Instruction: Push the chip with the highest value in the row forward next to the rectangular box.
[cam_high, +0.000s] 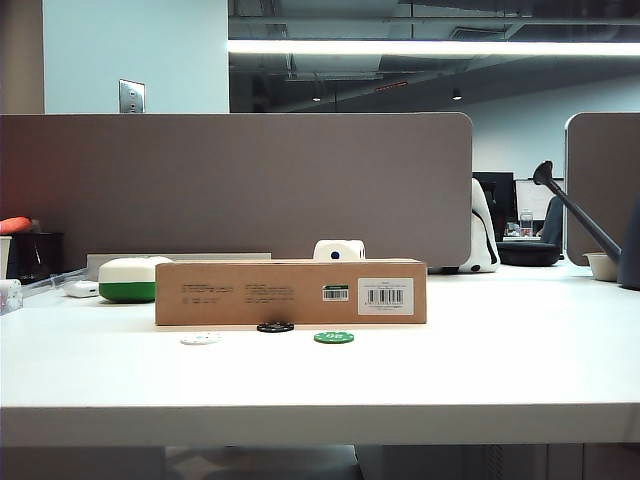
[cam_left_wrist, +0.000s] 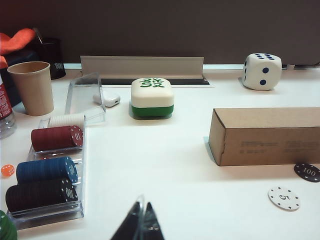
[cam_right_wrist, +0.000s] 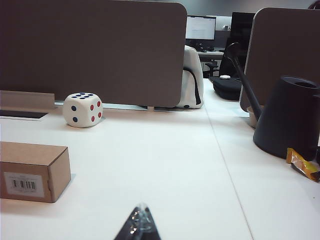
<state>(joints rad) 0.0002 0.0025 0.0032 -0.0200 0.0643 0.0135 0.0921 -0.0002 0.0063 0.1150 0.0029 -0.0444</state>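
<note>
The black chip (cam_high: 275, 326), marked 100 (cam_left_wrist: 307, 172), lies right at the front face of the rectangular box (cam_high: 290, 292). The rest of the row sits slightly nearer the table's front: a white chip (cam_high: 200, 338) marked 5 (cam_left_wrist: 283, 198) and a green chip (cam_high: 334, 337). The brown box (cam_left_wrist: 265, 137) shows its barcode end in the right wrist view (cam_right_wrist: 30, 172). My left gripper (cam_left_wrist: 142, 206) is shut and empty, well above the table, short of the chips and to their left. My right gripper (cam_right_wrist: 141, 209) is shut and empty, to the right of the box. Neither arm shows in the exterior view.
A clear tray (cam_left_wrist: 80, 210) of stacked chips, a paper cup (cam_left_wrist: 32, 87) and a white-and-green block (cam_left_wrist: 152, 97) stand on the left. A large die (cam_right_wrist: 83, 109) sits behind the box. A dark watering can (cam_right_wrist: 287, 117) stands at the far right. A partition (cam_high: 235, 185) closes the back.
</note>
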